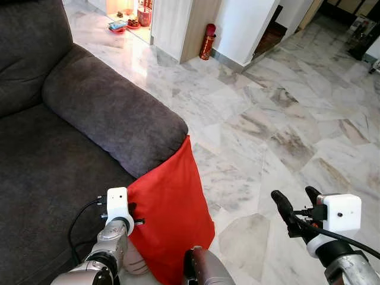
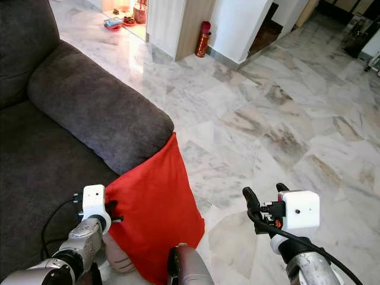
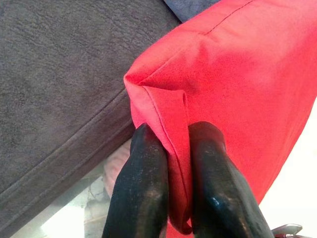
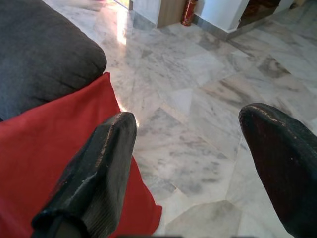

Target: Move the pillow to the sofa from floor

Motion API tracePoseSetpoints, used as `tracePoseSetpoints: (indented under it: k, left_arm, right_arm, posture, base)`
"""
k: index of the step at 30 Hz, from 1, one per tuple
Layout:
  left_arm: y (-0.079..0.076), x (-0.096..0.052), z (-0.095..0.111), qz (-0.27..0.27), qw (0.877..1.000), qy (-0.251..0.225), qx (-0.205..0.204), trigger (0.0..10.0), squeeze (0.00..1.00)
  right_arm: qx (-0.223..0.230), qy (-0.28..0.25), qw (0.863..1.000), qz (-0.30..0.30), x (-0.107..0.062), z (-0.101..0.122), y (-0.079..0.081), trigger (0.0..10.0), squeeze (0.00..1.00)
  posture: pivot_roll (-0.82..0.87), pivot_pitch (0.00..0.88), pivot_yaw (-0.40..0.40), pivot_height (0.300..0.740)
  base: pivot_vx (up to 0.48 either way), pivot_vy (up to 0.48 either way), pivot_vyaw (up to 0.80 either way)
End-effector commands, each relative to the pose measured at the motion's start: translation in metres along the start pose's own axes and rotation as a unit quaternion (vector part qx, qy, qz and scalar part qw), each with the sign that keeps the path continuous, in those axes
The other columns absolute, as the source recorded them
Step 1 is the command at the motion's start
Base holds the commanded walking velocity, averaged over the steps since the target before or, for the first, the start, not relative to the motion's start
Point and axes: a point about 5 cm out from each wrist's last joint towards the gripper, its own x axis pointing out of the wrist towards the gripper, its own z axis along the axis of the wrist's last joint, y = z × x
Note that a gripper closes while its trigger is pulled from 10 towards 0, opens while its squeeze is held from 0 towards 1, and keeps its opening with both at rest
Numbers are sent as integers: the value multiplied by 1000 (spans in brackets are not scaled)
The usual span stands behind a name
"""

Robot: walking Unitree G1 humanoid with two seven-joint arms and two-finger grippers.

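Red pillow [image 1: 169,214] leans against the sofa [image 1: 47,160] arm's end, long axis upright; left gripper [image 3: 168,193] pinches its near corner — sofa seat lies leftward. Right gripper [image 4: 193,163] spread wide, apart — unloaded.

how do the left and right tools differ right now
The left tool is shut, pinching the edge of the red pillow beside the sofa. The right tool is open and holds nothing. The left is at the pillow's sofa-side edge; the right hangs over the marble floor, clear of the pillow. Both have two black fingers.
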Motion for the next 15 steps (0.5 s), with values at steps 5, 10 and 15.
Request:
tracePoseSetpoints:
  k: [5, 10, 15]
  left_arm:
    - [-8, -3, -9, -16, 1000, 8, 2, 0, 0]
    - [-8, -3, -8, -16, 1000, -1, -5, 0, 0]
    - [-11, -3, -7, -26, 1000, -9, -10, 0, 0]
  right_arm:
    - [-3, 6, 1000, -15, 2, -3, -7, 10000, 0]
    - [2, 4, 1000, -14, 9, -6, -5, 10000, 0]
    - [7, 4, 1000, -17, 14, -11, -5, 10000, 0]
  posture:
    - [-279, 83, -251, 637]
    - [-256, 68, -242, 637]
    - [-233, 53, -229, 637]
  base:
    - [0, 0, 0]
    - [0, 0, 0]
    - [0, 0, 0]
